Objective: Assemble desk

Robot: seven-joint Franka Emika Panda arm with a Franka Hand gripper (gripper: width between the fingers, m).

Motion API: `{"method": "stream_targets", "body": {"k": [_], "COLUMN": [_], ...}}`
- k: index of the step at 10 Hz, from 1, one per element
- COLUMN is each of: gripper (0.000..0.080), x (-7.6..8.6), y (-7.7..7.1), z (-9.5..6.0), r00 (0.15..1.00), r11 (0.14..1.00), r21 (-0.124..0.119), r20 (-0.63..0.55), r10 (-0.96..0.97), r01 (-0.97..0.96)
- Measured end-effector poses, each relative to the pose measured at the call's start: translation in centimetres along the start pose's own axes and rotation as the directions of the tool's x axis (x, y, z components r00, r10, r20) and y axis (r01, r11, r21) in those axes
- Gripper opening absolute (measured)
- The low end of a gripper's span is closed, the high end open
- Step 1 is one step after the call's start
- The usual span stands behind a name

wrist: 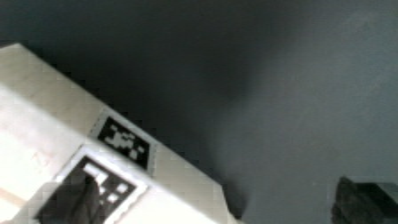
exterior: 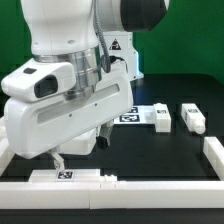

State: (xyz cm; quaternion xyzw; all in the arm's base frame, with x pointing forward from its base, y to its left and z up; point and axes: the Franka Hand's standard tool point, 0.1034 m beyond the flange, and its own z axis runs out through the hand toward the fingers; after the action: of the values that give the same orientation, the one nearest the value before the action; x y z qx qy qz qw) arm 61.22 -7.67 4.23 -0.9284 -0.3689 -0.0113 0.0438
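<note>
Border wall [exterior: 150, 183] up front, black table [exterior: 170, 150], green backdrop [exterior: 200, 50].
Gripper [exterior: 59, 160] spread wide and empty above one tagged white piece [exterior: 65, 176], kind unclear; two legs [exterior: 160, 115] lie toward the exterior view's right (tabletop [exterior: 128, 98] behind the arm [exterior: 70, 90]).

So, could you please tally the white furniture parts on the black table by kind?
Tabletop: 1
Legs: 2, a leg and a second leg at the exterior view's right
Tagged white piece half hidden behind the arm, kind unclear: 1
Total: 4
</note>
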Motion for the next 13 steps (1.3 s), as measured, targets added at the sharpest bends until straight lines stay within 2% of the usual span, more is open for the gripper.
{"method": "stream_targets", "body": {"k": [4, 5, 6, 10, 13], "gripper": [0.0649, 0.0649, 0.0649, 0.0649, 0.0649], "x": [-0.3, -0.5, -0.2, -0.3, 0.2], "y": [0.3, 0.7, 1.1, 0.7, 0.4], "z": [0.1, 0.1, 0.0, 1.0, 1.2], "r00": [0.999, 0.997, 0.997, 0.997, 0.997], "r11": [0.999, 0.997, 0.996, 0.997, 0.995], "r21": [-0.002, -0.012, -0.040, -0.034, -0.065], "r20": [0.000, -0.005, -0.018, -0.014, -0.031], "r10": [-0.051, -0.075, -0.078, -0.073, -0.074], "r01": [0.051, 0.074, 0.077, 0.072, 0.072]}}
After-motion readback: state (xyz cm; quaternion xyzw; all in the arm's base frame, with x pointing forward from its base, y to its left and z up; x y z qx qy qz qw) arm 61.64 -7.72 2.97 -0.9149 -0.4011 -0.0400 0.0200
